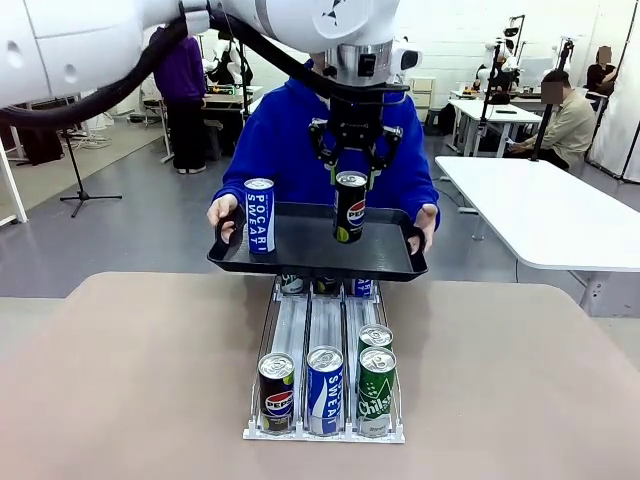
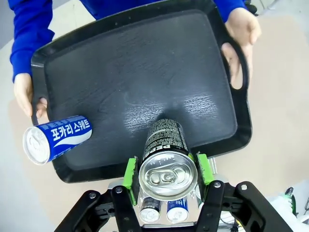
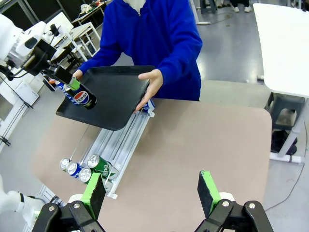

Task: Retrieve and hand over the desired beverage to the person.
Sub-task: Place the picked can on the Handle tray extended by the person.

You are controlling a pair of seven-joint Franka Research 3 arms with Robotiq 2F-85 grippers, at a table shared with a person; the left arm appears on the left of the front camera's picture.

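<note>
Above the black tray [image 1: 300, 262] that the person [image 1: 290, 140] in the blue hoodie held out over the far edge of the surface [image 1: 130, 370], your left gripper [image 1: 351, 168] hung with a black Pepsi can [image 1: 349, 207] pinched between its green pads [image 2: 129, 171]. The jaws were pressed against the can's sides just below its rim, and the can's base stood at or just above the tray floor; the front view did not settle whether it was touching. A blue Pocari Sweat can [image 1: 259, 214] already stood upright at the tray's left end, well apart from the Pepsi. The person's hands [image 2: 244, 34] gripped the tray's two handles.

You could judge the retrieval done: the can was out of the dispenser rack [image 1: 325, 345] and across to the person. What remained, by the look of it, was to set the can down, spread the jaws and lift clear without tipping it. The tray was hand-held, so it might shift under the can.

Your right gripper [image 3: 151, 192] waited over the near side of the surface, its jaws spread wide and holding nothing. In the rack, three cans stood at the front: a Pepsi [image 1: 276, 391], a Pocari Sweat [image 1: 324, 389] and a green Chilsung [image 1: 375, 390], with more behind.
</note>
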